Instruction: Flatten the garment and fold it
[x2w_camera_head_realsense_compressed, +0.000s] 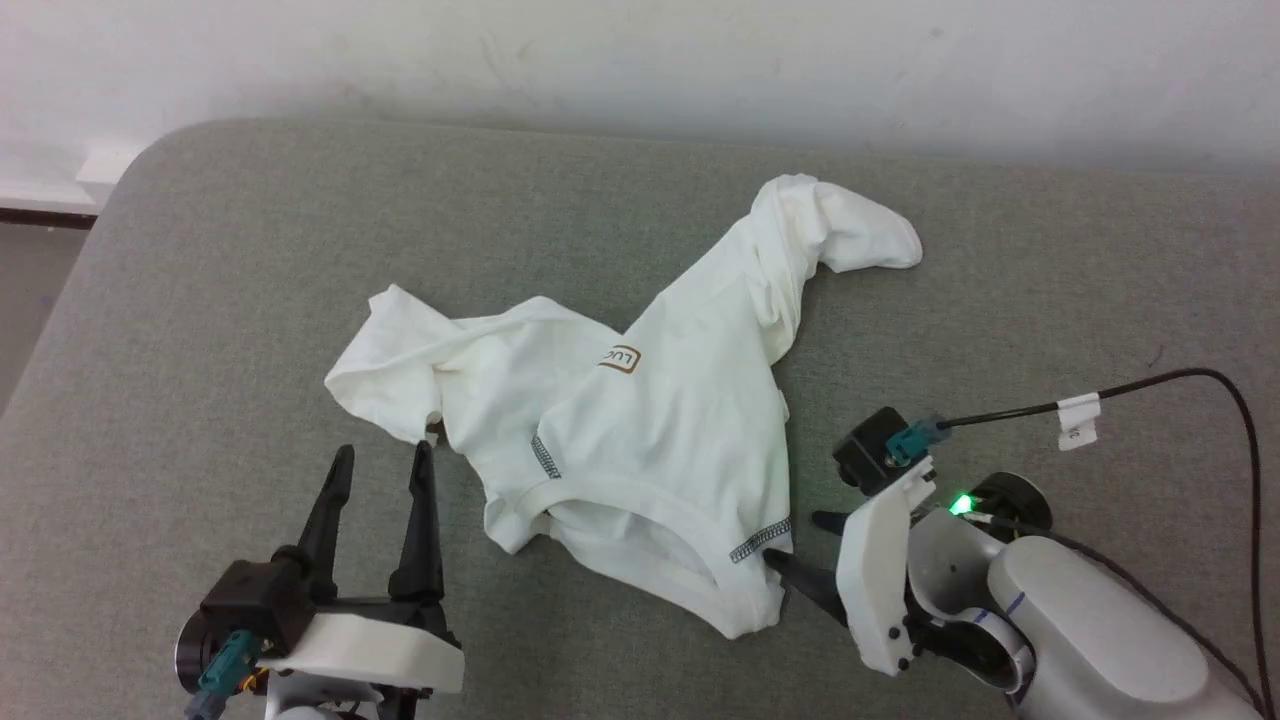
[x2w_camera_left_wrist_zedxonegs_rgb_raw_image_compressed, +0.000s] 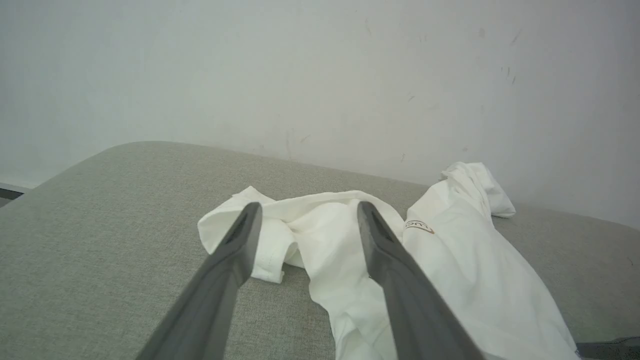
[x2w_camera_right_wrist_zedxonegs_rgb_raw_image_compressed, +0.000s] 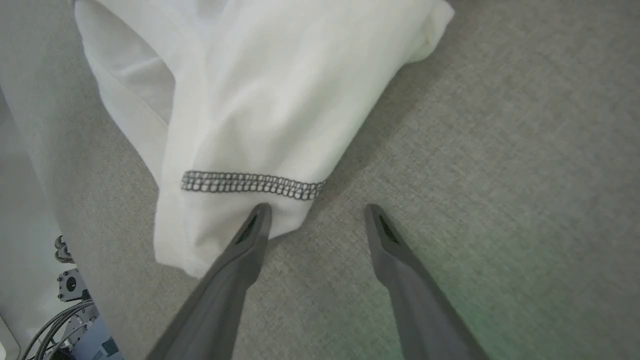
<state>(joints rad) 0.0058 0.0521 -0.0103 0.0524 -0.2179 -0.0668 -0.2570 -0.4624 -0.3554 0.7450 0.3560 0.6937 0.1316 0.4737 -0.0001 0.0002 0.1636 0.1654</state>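
One garment (x2w_camera_head_realsense_compressed: 640, 420) is to be dealt with, and it lies crumpled on the grey padded surface (x2w_camera_head_realsense_compressed: 200, 300), hem toward the robot, well short of flat. Both grippers are spread wide and nothing is held in either. The left gripper (x2w_camera_head_realsense_compressed: 385, 455) is poised just beside the bunched left sleeve, apart from the cloth. The right gripper (x2w_camera_right_wrist_zedxonegs_rgb_raw_image_compressed: 317, 210) is set at the right hem corner, with one fingertip (x2w_camera_right_wrist_zedxonegs_rgb_raw_image_compressed: 260, 212) touching the cloth just below the stitching and the other over bare surface.

Flattening is judged to be the step in hand. It would be done best if the right hem corner were pinched close to the stitched seam, so that both layers are caught and the thin fabric is not dragged into a fresh fold. The opposite hem corner would be taken likewise by the left gripper, and the two corners drawn apart and low over the surface, so that the body is spread before the sleeves are laid out.

Counted: one garment, two sleeves, one brown-bordered label (x2w_camera_head_realsense_compressed: 619, 358), two short runs of dark zigzag stitching (x2w_camera_head_realsense_compressed: 760, 540) and two grippers.
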